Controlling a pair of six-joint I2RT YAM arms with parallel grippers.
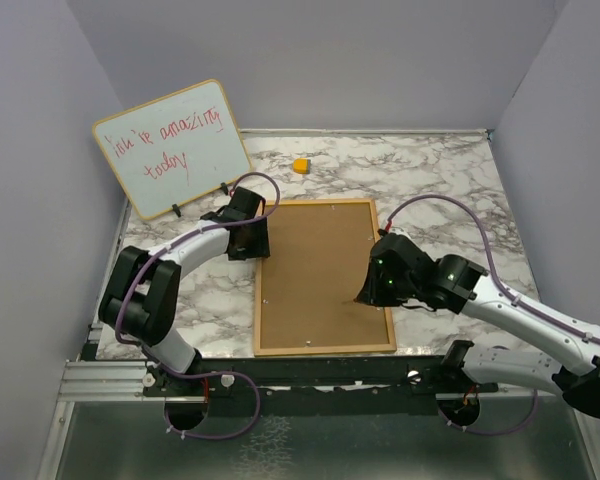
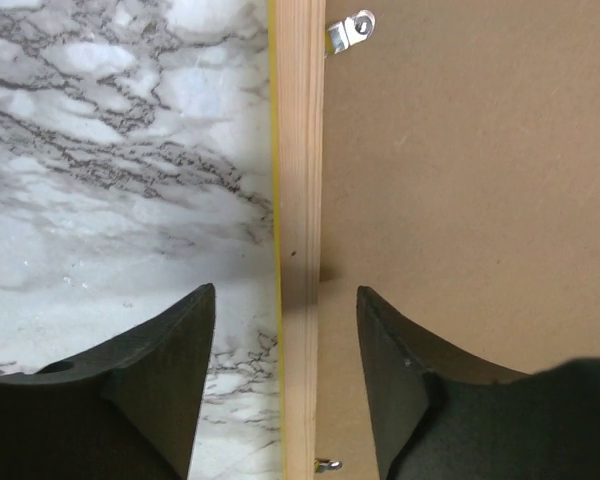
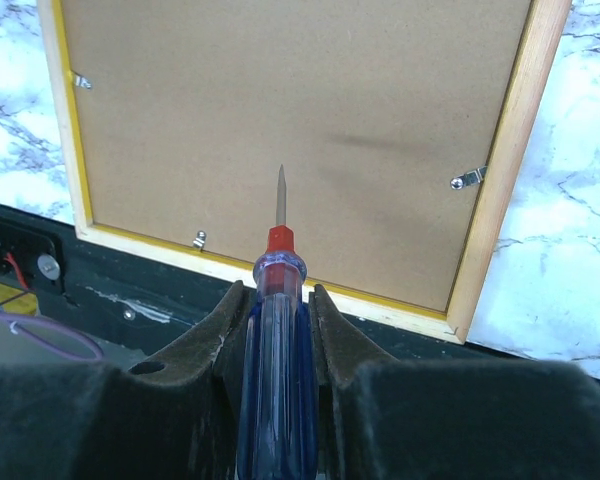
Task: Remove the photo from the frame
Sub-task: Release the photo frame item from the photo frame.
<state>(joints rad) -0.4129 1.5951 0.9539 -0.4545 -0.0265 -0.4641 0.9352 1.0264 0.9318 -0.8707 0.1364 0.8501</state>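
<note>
Your right gripper (image 3: 278, 292) is clamped tight on the blue handle of a screwdriver (image 3: 272, 370). The shaft sticks out ahead of the fingers, with its tip over the bare backing (image 3: 300, 120) and not yet on any clip. Your left gripper (image 2: 285, 292) stands part open with one finger on each side of the frame's (image 1: 325, 349) left rail. It holds nothing, and I see no contact with the wood.

The step in hand looks like freeing the clips.
- Steady the frame first. Bring the left fingers onto that rail so it cannot slide on the table (image 1: 430, 180).
- Take the nearest clip (image 3: 199, 239), the one on the near rail. Keep the blade low and flat, catch the metal tab, and swing it off the board rather than prying upward.
- A steep tip would probably gouge the soft backing or skid.
- Work round the other clips, such as the one by the left gripper (image 2: 350, 30), before you try to lift anything.

The frame lies face down in the middle of the table, with its near rail along the table's near edge. Its long axis seems to run from near edge to far edge, though the sides are close in length. The photo is hidden under the backing and presumably faces the table.
</note>
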